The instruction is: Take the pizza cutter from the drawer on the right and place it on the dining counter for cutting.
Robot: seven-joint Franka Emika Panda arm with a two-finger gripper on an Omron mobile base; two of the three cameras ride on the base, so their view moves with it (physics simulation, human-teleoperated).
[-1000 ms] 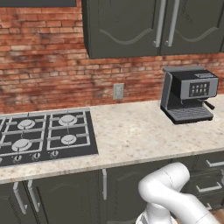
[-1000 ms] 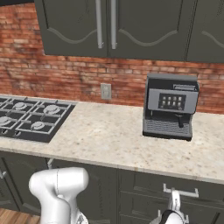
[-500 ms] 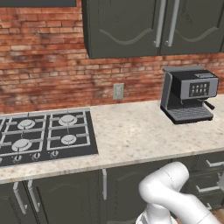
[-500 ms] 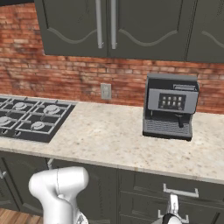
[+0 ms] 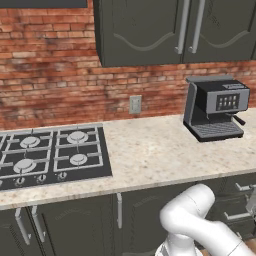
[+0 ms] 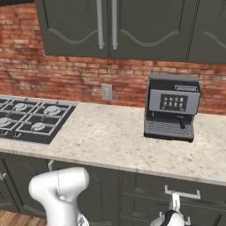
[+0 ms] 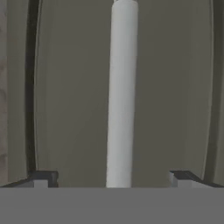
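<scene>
A: Which step is in hand?

B: Opening the drawer (image 6: pixel 176 198). The pincer (image 7: pixel 113 178) faces its dark front, the silver bar handle (image 7: pixel 121 94) running straight out between the two fingertips (image 7: pixel 43 178). The fingers stand spread, one on each side of the bar, neither touching it. In the right base view the pincer (image 6: pixel 175 207) sits low against the drawer front, just under the handle.

A: Where is the pizza cutter?

B: Not visible; judged to be inside the closed drawer ahead of the pincer. The dining counter is not visible either.

A: What does the next move call for?

B: Judgement: ease forward until the bar lies between the pads, pinch it, then pull straight back.

A: Any writing?

B: None legible. The coffee machine (image 6: pixel 171 107), above the pincer, has a screen with small icons, too small to read.
</scene>
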